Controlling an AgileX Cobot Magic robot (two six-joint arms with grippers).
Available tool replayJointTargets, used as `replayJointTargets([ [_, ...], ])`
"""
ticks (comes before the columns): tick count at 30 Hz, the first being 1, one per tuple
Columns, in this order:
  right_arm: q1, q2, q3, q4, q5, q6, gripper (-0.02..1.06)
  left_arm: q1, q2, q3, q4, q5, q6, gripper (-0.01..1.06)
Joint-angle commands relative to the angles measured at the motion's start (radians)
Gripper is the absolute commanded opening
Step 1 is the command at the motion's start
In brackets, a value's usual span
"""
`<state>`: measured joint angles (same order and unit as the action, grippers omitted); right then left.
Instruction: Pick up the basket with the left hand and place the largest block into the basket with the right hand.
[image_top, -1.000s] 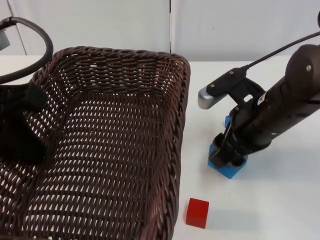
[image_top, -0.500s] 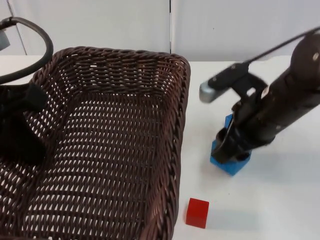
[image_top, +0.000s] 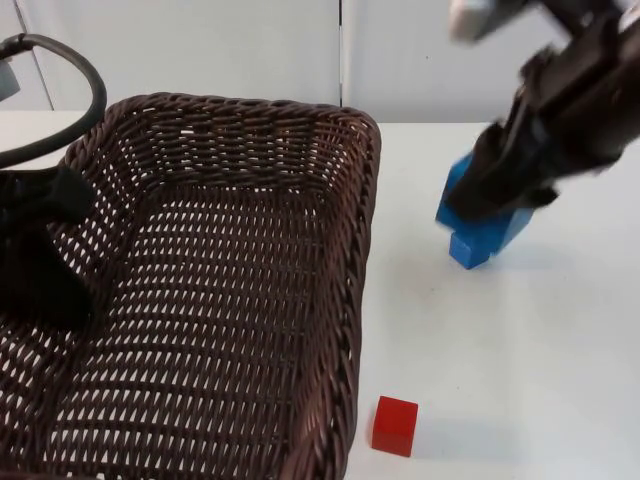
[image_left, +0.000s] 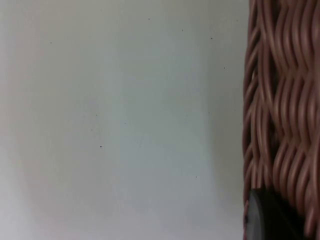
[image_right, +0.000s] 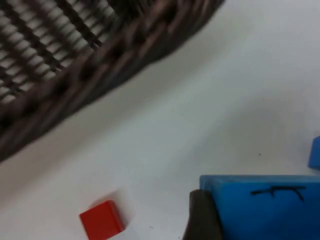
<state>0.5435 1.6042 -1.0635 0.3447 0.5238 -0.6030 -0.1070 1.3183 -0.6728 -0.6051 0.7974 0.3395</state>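
A big dark-brown wicker basket takes up the left of the top view. My left gripper is shut on its left rim; the left wrist view shows the woven rim against a black fingertip. My right gripper hangs above the table to the right of the basket, shut on the large blue block. The right wrist view shows that block clamped beside a dark fingertip, with the basket's rim beyond it.
A small blue block lies on the white table under the raised block and shows again as the small blue block. A red block sits near the basket's front right corner, also seen as the red block.
My right gripper has risen and moved back and to the right, lifting the large blue block off the table. The small blue block stays behind. The basket and left arm hold still.
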Motion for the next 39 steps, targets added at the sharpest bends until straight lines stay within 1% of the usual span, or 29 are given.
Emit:
replayJointTargets([
  [1, 0.001, -0.099, -0.005, -0.007, 0.055, -0.001, 0.00, -0.002, -0.013, 0.000, -0.021, 0.000, -0.005, 0.00],
  [2, 0.001, -0.099, -0.005, -0.007, 0.055, -0.001, 0.00, -0.002, -0.013, 0.000, -0.021, 0.000, -0.005, 0.00],
  [6, 0.001, -0.216, -0.005, -0.007, 0.091, -0.001, 0.00, -0.002, -0.013, 0.000, -0.023, 0.000, -0.005, 0.00],
  [15, 0.001, -0.380, -0.005, -0.003, 0.095, -0.001, 0.00, -0.002, -0.013, 0.000, -0.023, 0.000, -0.005, 0.00],
  [25, 0.001, -0.402, -0.005, -0.001, 0.096, -0.001, 0.00, -0.002, -0.013, 0.000, -0.025, 0.000, -0.005, 0.00],
  [27, 0.001, -0.402, -0.005, 0.016, 0.096, -0.001, 0.00, -0.002, -0.013, 0.000, -0.025, 0.000, -0.005, 0.00],
  [29, 0.001, -0.402, -0.005, 0.060, 0.096, -0.001, 0.00, -0.002, -0.013, 0.000, -0.028, 0.000, -0.005, 0.00],
  [35, 0.001, -0.402, -0.005, 0.101, 0.085, -0.001, 0.00, -0.002, -0.013, 0.000, -0.034, 0.000, -0.005, 0.00],
  [37, 0.004, -0.402, -0.005, 0.128, 0.069, -0.003, 0.00, -0.002, -0.013, 0.000, -0.034, 0.000, -0.005, 0.00],
  [38, 0.004, -0.399, -0.005, 0.157, 0.064, -0.023, 0.00, -0.002, -0.013, 0.000, -0.034, 0.000, -0.005, 0.00],
  [39, 0.004, -0.399, -0.005, 0.157, 0.064, -0.023, 0.00, -0.002, -0.013, 0.000, -0.034, 0.000, -0.005, 0.00],
])
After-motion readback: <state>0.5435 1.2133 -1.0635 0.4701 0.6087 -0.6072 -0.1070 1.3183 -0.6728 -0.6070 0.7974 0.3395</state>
